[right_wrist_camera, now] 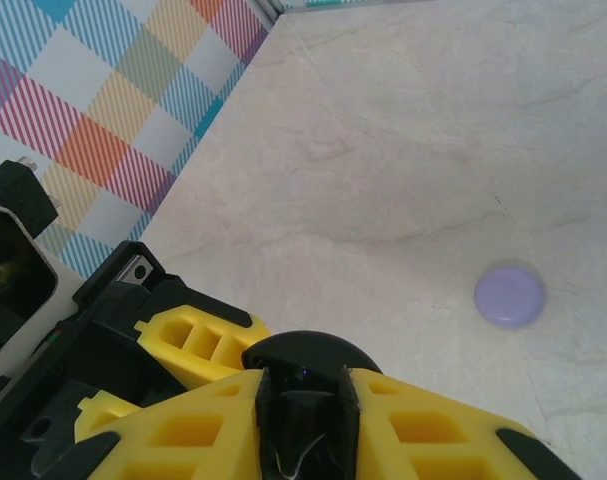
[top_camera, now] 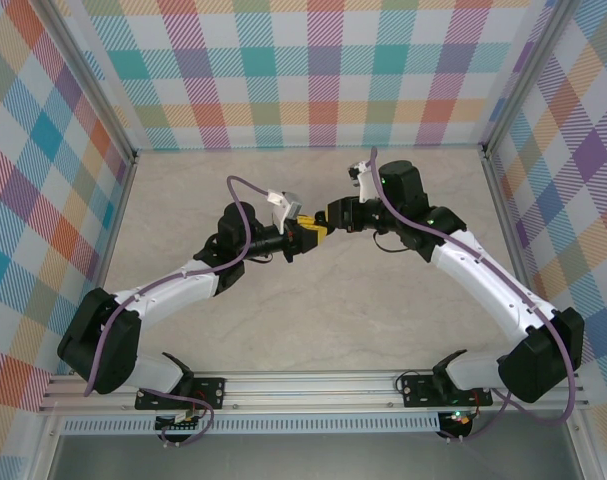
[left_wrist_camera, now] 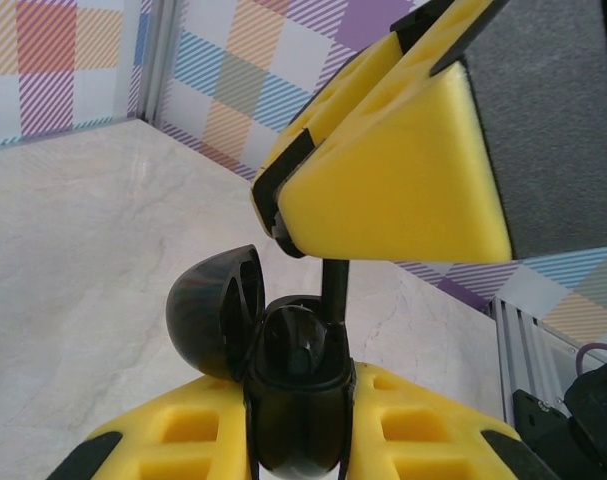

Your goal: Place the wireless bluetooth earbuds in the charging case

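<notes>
Overhead, arm pose: both arms reach inward with elbows bowed out and meet above the middle of the pale marble-look tabletop [top_camera: 313,330]; the left gripper [top_camera: 303,237] and right gripper [top_camera: 322,223] are tip to tip.
Left wrist, left gripper: clenched on a black round charging case [left_wrist_camera: 298,400], whose hinged lid [left_wrist_camera: 211,312] is swung open to the left.
Left wrist, right gripper: pinched on a black stemmed earbud [left_wrist_camera: 333,288]; the stem hangs upright and its lower end dips into the right side of the open case.
Left wrist, risk: the stem looks close to the rim, so pressing down like this could jam the bud or twist the case in its grip.
Right wrist, risk: the pair is held clear of the tabletop, so letting go before the bud seats could drop it.
Right wrist, elsewhere: a pale lilac round case [right_wrist_camera: 509,296] lies shut on the tabletop, well apart.
</notes>
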You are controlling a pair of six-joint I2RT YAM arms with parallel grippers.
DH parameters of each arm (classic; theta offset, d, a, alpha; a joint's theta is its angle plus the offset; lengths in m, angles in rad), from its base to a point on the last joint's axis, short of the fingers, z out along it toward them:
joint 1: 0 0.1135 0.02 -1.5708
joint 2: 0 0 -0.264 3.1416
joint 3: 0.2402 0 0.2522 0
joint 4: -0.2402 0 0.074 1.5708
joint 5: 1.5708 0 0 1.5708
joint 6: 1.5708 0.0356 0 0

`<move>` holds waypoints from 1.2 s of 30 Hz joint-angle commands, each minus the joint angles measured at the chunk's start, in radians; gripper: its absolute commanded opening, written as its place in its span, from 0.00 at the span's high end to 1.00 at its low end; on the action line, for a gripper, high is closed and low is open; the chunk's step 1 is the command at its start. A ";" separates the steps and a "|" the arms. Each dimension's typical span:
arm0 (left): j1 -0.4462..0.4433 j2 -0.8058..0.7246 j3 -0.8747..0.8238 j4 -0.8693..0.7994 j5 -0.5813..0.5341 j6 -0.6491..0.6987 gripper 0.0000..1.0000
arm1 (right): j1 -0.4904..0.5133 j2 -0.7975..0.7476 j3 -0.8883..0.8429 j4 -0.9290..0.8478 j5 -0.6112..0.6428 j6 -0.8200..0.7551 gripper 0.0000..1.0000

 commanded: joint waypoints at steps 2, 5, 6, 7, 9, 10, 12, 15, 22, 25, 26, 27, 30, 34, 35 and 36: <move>-0.017 -0.031 0.020 0.045 0.026 0.004 0.98 | 0.007 0.008 0.035 -0.006 0.007 -0.019 0.73; -0.018 -0.026 0.024 0.041 0.032 0.004 0.97 | 0.008 0.008 0.036 -0.008 0.011 -0.018 0.73; -0.018 -0.025 0.024 0.041 0.031 0.003 0.97 | 0.008 0.008 0.038 -0.007 0.011 -0.019 0.73; -0.018 -0.024 0.023 0.041 0.030 0.003 0.98 | 0.008 0.009 0.041 -0.007 0.008 -0.019 0.73; -0.018 -0.024 0.024 0.041 0.025 0.000 0.98 | 0.009 0.011 0.044 -0.009 0.005 -0.021 0.73; -0.019 -0.025 0.024 0.041 0.023 0.000 0.98 | 0.010 0.012 0.045 -0.012 0.004 -0.023 0.73; -0.018 -0.024 0.024 0.043 0.012 -0.005 0.98 | 0.011 0.016 0.047 -0.016 0.002 -0.026 0.73; -0.019 -0.022 0.026 0.039 -0.005 -0.008 0.97 | 0.014 0.017 0.046 -0.026 -0.003 -0.030 0.73; -0.019 -0.015 0.032 0.040 -0.020 -0.019 0.98 | 0.023 0.017 0.038 -0.040 0.006 -0.042 0.73; -0.018 -0.014 0.032 0.040 -0.019 -0.020 0.98 | 0.025 0.011 0.033 -0.042 0.030 -0.043 0.73; -0.019 -0.014 0.033 0.040 -0.016 -0.020 0.98 | 0.025 0.008 0.034 -0.042 0.041 -0.042 0.73; -0.018 -0.012 0.032 0.039 -0.012 -0.020 0.98 | 0.025 0.007 0.035 -0.040 0.049 -0.040 0.73; -0.019 -0.011 0.033 0.033 -0.008 -0.022 0.98 | 0.026 0.003 0.038 -0.030 0.066 -0.031 0.73; -0.019 -0.008 0.034 0.022 -0.007 -0.021 0.98 | 0.027 -0.002 0.044 -0.017 0.075 -0.023 0.73; -0.019 -0.008 0.034 0.021 -0.006 -0.021 0.98 | 0.027 -0.004 0.044 -0.015 0.079 -0.019 0.73; -0.019 -0.008 0.034 0.019 -0.005 -0.021 0.97 | 0.027 -0.006 0.042 -0.009 0.081 -0.016 0.73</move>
